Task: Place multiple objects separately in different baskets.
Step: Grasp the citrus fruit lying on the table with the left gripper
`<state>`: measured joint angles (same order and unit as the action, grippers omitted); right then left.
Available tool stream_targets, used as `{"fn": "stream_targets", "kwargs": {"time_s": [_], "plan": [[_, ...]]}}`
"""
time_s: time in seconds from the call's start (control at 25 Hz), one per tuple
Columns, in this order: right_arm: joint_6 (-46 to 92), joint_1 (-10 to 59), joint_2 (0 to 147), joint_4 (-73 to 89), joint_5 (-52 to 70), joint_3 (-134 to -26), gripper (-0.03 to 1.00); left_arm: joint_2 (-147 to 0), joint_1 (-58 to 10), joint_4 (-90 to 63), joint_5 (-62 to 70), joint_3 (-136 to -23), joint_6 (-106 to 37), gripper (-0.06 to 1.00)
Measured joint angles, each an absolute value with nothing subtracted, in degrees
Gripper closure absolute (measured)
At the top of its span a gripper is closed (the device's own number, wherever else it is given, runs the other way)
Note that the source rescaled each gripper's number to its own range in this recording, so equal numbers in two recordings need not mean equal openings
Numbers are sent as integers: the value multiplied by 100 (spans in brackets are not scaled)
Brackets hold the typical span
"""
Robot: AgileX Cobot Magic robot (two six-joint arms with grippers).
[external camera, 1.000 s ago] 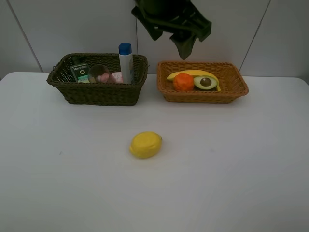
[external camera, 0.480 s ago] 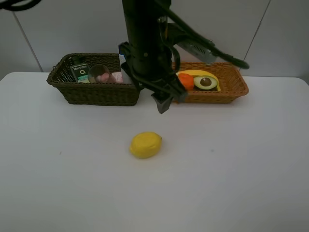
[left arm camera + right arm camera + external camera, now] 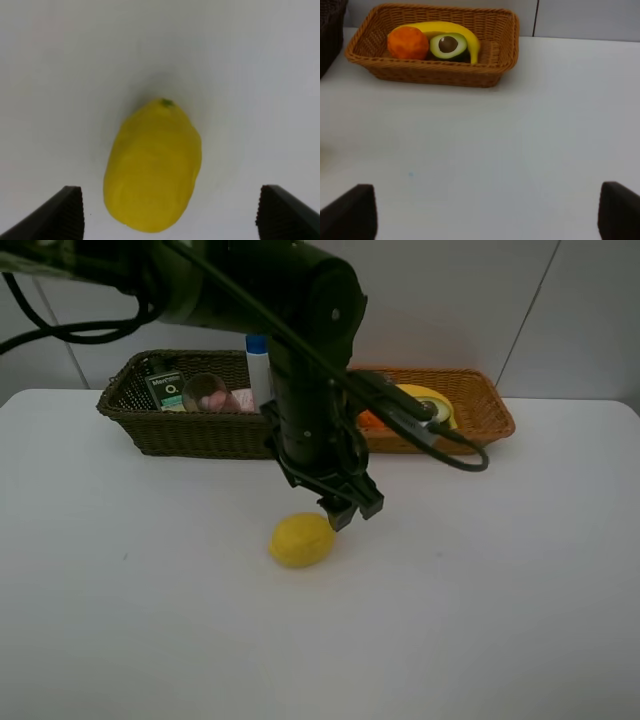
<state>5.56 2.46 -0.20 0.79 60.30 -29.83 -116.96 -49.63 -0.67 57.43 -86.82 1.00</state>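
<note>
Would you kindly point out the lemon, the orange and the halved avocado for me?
lemon (image 3: 152,167): left wrist view, middle of its yellow skin.
orange (image 3: 408,43): right wrist view, centre of its peel.
halved avocado (image 3: 448,45): right wrist view, on the brown pit in its cut face.

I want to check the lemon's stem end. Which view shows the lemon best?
The left wrist view: the lemon fills it, unobstructed, green stem tip visible. The exterior high view shows it small, beside the left tool. The right wrist view misses it.
</note>
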Motion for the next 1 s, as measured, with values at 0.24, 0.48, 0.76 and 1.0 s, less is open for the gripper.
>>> {"fn": "stream_targets", "kwargs": {"time_s": [0.24, 0.48, 0.76, 1.0], "plan": [[556, 246, -20, 79, 6030, -2983, 7, -12059, -4963, -67, 5706, -8682, 100, 2], [556, 246, -20, 79, 6030, -2983, 7, -12345, -4963, 0, 5681, -8682, 94, 2], [556, 246, -20, 79, 6030, -2983, 7, -12541, -4963, -53, 5613, -8682, 94, 2], [556, 246, -20, 79, 6030, -2983, 7, -12627, -4963, -53, 5555, -8671, 94, 2]]}}
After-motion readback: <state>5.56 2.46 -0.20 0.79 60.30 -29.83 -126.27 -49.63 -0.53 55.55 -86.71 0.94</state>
